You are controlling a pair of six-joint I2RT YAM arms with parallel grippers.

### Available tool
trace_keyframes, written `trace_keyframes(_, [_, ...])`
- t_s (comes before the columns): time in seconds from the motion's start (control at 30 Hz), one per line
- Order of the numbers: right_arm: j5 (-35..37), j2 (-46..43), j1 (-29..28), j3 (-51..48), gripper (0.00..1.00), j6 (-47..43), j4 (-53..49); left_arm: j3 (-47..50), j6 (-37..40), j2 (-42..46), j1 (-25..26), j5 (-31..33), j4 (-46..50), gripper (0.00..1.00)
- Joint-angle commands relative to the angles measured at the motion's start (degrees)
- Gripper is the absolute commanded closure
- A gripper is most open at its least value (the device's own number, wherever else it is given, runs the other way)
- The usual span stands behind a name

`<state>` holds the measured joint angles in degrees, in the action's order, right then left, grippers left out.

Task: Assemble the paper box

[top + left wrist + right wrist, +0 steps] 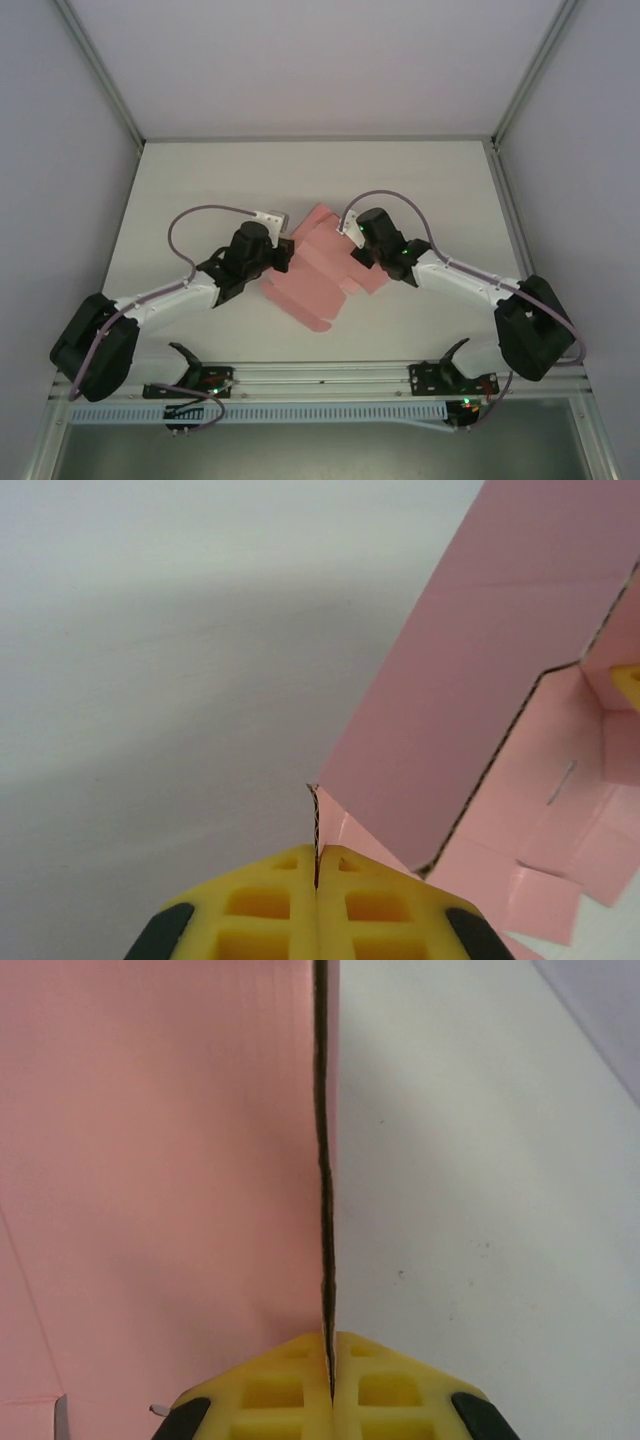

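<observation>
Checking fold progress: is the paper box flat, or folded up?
Partly folded: one panel of the paper box stands raised, edge pinched in the left gripper; another is raised too, edge pinched in the right gripper. No closed box.

Soft, even overhead light keeps the white counter (200,180) bright and the paper box (318,290) evenly lit, with a cool lavender cast. In the left wrist view a broad, soft-edged shadow crosses the counter; the left gripper (317,855) and right gripper (331,1340), close to their lenses, look slightly soft.
</observation>
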<state>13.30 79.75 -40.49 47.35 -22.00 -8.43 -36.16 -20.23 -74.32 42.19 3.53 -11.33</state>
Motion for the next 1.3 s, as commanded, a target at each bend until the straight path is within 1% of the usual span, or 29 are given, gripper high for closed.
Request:
trace_keyframes(0.0, [-3.1,0.8,-0.5,2.5,1.00,3.1,-2.5,-4.0,5.4,-3.2,4.0,9.2,2.3,1.00])
trace_keyframes(0.07, [-4.0,1.0,-0.6,2.9,1.00,3.4,-2.9,-6.0,6.6,-5.8,6.3,12.0,3.0,1.00])
trace_keyframes(0.17, [-4.6,1.7,-0.6,3.9,1.00,4.8,-3.9,-8.2,7.0,-9.1,8.7,13.4,2.9,1.00])
trace_keyframes(0.23, [-3.4,2.5,-0.6,5.1,1.00,6.2,-5.1,-9.5,6.6,-10.6,9.7,14.1,3.7,1.00])
trace_keyframes(0.33, [-2.4,3.4,-0.6,6.4,1.00,8.1,-6.8,-9.1,4.9,-10.8,9.8,14.1,4.6,1.00])
trace_keyframes(0.5, [-5.3,3.7,-0.8,6.9,1.00,9.4,-7.4,-5.5,4.1,-8.4,9.9,13.9,2.3,1.00])
trace_keyframes(0.57, [-6.3,3.7,-1.0,6.6,1.00,9.8,-6.5,-7.0,3.9,-9.4,10.0,14.4,2.6,0.97])
trace_keyframes(0.63, [-6.7,4.2,-1.2,7.2,1.00,10.8,-6.8,-8.4,3.5,-11.2,10.2,14.4,2.8,0.97])
trace_keyframes(0.7, [-7.1,4.4,-1.9,7.3,1.00,9.4,-7.1,-9.0,3.0,-12.5,10.3,14.1,2.2,0.97])
trace_keyframes(0.73, [-7.0,4.4,-2.5,7.0,1.00,8.3,-7.1,-9.4,3.1,-13.1,10.4,13.9,2.1,0.93])
trace_keyframes(0.77, [-6.7,4.4,-2.9,6.8,1.00,7.9,-7.0,-9.6,3.3,-13.4,10.5,12.8,2.1,0.87])
trace_keyframes(0.8, [-6.5,4.5,-3.0,6.8,1.00,8.0,-7.3,-9.8,3.3,-13.5,10.5,11.8,2.0,0.79])
trace_keyframes(0.9, [-4.6,4.5,-3.0,6.5,1.00,8.3,-7.4,-9.3,2.9,-12.4,10.6,8.4,1.3,0.72])
trace_keyframes(0.97, [-3.9,4.3,-2.9,5.9,1.00,8.1,-6.9,-8.1,2.7,-10.9,10.5,5.9,0.0,0.71])
trace_keyframes(1.03, [-4.1,4.1,-3.0,5.7,1.00,7.9,-6.9,-7.2,2.1,-9.5,10.5,5.0,-0.6,0.71])
trace_keyframes(1.1, [-3.7,4.0,-2.9,5.6,1.00,7.8,-6.9,-7.0,1.6,-8.3,10.3,5.4,0.2,0.69])
trace_keyframes(1.13, [-3.4,3.9,-2.9,5.5,1.00,7.5,-7.0,-7.1,1.4,-7.7,10.0,5.9,1.0,0.65])
trace_keyframes(1.2, [-1.9,3.7,-2.8,5.5,1.00,6.9,-7.4,-7.2,-0.1,-5.8,9.1,8.4,3.7,0.65])
trace_keyframes(1.23, [-1.4,3.5,-2.9,5.3,1.00,6.4,-7.6,-7.2,-1.1,-4.7,8.3,9.7,5.0,0.63])
trace_keyframes(1.27, [-1.0,3.4,-2.8,5.1,1.00,5.9,-7.7,-7.1,-2.3,-3.5,7.4,11.2,6.6,0.53])
